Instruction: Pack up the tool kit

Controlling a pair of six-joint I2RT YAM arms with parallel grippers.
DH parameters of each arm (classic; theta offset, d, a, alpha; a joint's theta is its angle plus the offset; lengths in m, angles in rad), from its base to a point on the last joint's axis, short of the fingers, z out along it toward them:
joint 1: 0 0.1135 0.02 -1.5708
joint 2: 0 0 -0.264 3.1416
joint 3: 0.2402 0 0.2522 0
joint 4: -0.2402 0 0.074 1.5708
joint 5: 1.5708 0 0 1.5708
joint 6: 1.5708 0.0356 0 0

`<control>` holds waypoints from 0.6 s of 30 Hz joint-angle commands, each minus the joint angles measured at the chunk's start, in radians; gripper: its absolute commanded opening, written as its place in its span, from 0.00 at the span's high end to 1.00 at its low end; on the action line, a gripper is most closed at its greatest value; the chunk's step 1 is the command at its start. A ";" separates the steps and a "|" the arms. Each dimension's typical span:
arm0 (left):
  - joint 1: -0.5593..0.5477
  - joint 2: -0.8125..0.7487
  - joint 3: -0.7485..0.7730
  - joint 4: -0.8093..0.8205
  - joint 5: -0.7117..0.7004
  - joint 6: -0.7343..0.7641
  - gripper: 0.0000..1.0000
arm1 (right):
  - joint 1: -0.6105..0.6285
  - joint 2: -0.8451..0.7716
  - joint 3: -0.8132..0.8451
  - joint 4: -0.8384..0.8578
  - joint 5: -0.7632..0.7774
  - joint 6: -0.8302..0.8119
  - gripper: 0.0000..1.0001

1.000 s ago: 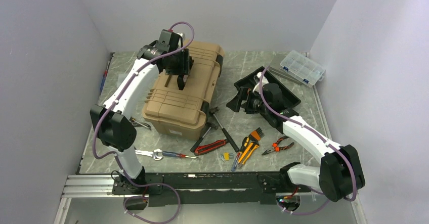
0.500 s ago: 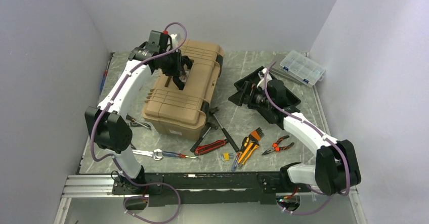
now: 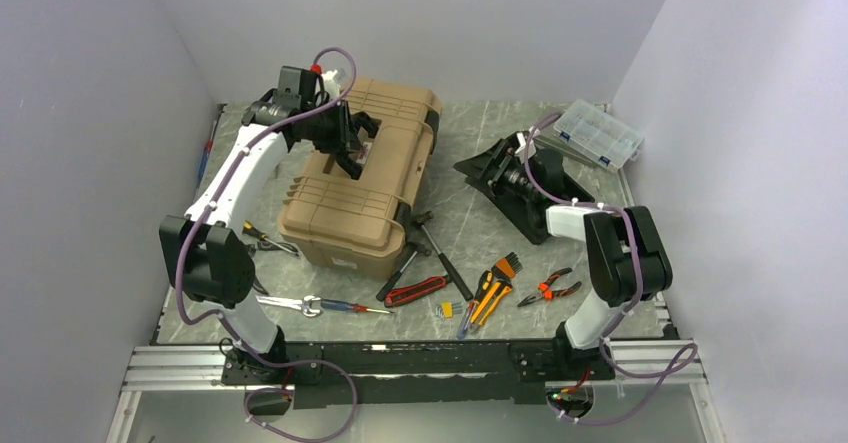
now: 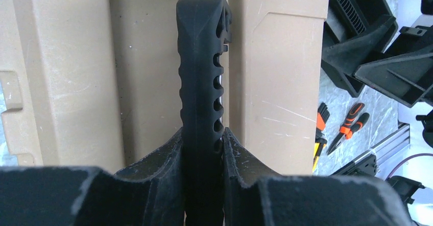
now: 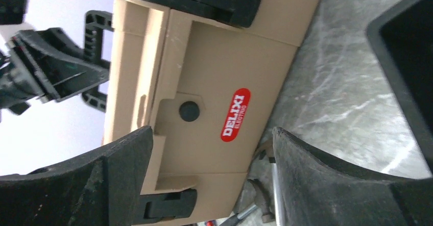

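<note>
Shows marble counter (image 3: 470,233) with tan toolbox (image 3: 345,208) left of centre, lid down. Shows black insert tray (image 3: 480,170) tilted on the counter to its right, apart from it. Shows left fingers (image 4: 240,170) clenched on black lid handle (image 4: 201,83); right fingers (image 5: 87,185) spread wide beside tray, gripping nothing. Shows hand tools (image 3: 490,293) loose in front.

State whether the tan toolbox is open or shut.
Shut: the toolbox shows no interior, its lid flat on the base; the left gripper clamps the lid handle.
</note>
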 commanded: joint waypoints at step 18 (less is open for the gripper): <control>0.024 -0.098 -0.009 -0.169 -0.080 0.119 0.42 | 0.004 0.235 0.152 0.317 -0.059 0.174 0.20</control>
